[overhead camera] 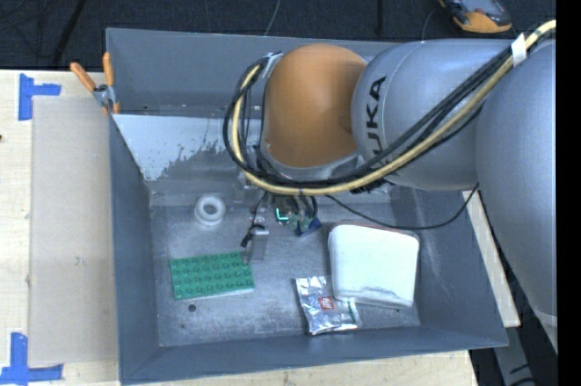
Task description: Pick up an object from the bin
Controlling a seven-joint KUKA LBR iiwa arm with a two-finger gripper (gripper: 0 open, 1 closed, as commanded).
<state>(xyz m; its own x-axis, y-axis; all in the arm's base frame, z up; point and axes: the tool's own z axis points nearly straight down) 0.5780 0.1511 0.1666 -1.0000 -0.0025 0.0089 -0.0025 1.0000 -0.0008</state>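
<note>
Hovering gripper [254, 239], seemingly just over green studded plate [212, 275].

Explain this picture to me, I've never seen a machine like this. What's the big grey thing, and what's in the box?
The big grey thing is a robot arm with an orange cover on its wrist, reaching in from the right. One camera looks down on a grey metal bin. The arm's claw hangs near the middle, close to a green studded plate. Also there: a small white ring, a folded white cloth and a silver foil packet. Whether the claw holds anything, I can't tell.
</note>
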